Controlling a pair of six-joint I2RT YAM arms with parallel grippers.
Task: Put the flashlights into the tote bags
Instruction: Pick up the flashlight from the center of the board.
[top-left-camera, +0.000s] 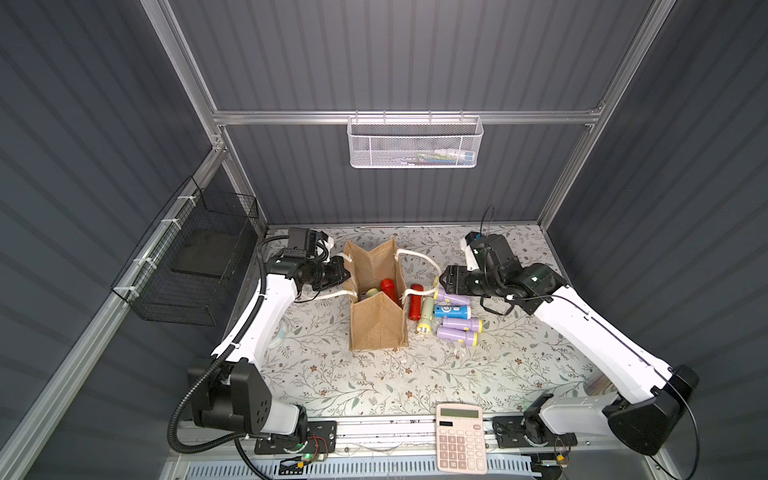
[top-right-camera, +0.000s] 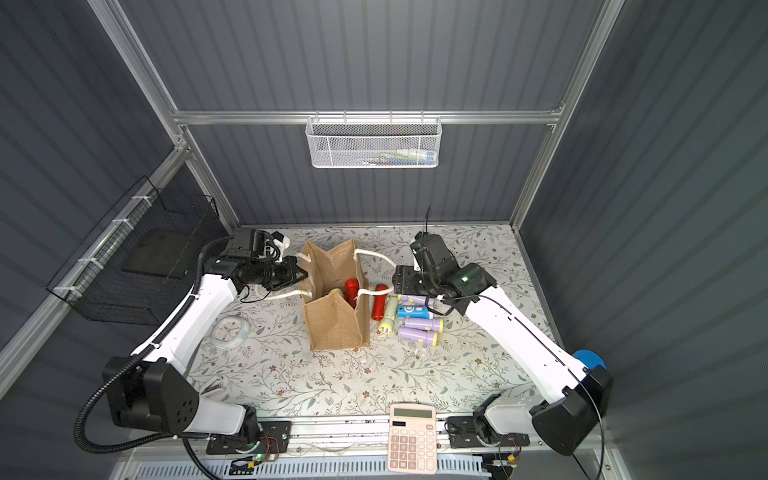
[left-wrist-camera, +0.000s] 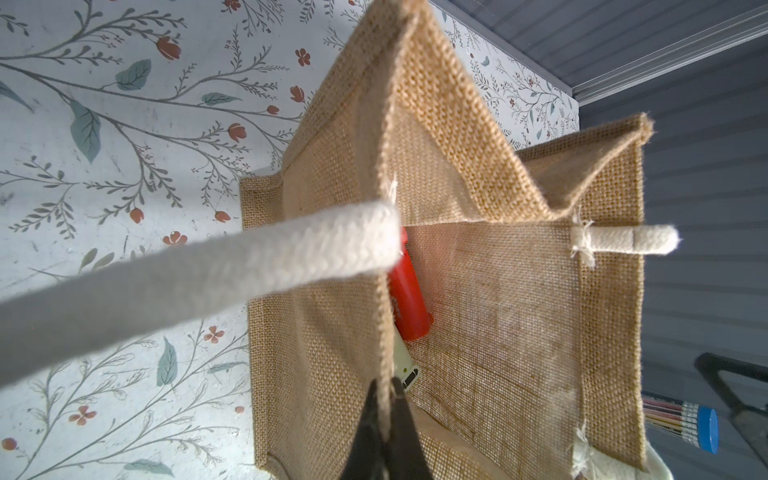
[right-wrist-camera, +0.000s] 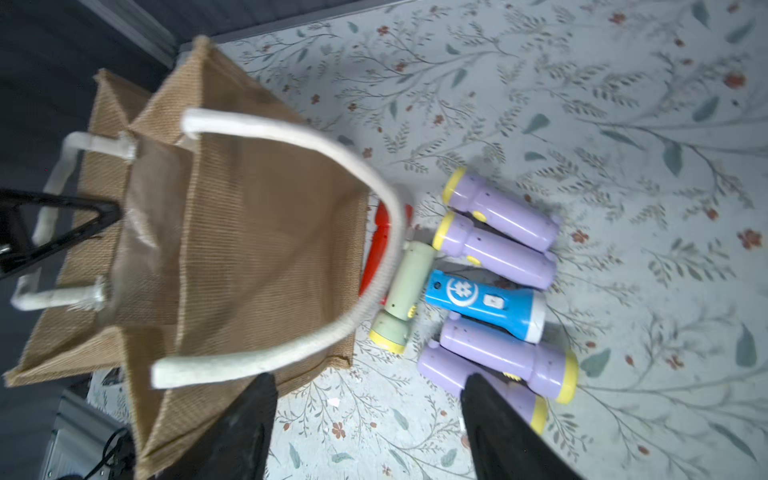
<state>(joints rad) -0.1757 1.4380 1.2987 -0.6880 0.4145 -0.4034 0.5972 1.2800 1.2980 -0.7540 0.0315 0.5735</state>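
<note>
Top views both show my left claw (top-left-camera: 343, 272) pinching the rim of the tote bag (top-left-camera: 377, 328), shut tight on the cloth. The bag stands open on the table (top-left-camera: 498, 365), with a red flashlight (top-left-camera: 387, 287) inside. My right claw (top-left-camera: 444, 281) hangs partly open over the flashlights (top-left-camera: 426, 318) lying just beside the bag, holding nothing.

Left wrist view: the black fingers (left-wrist-camera: 407, 440) squeeze the bag's edge between them, close to a white rope handle (left-wrist-camera: 249, 257).

Right wrist view: my two fingers (right-wrist-camera: 249, 424) stand apart above a lilac flashlight (right-wrist-camera: 511, 361); I cannot tell if one touches it. A blue flashlight (right-wrist-camera: 486, 303) lies beside it.
</note>
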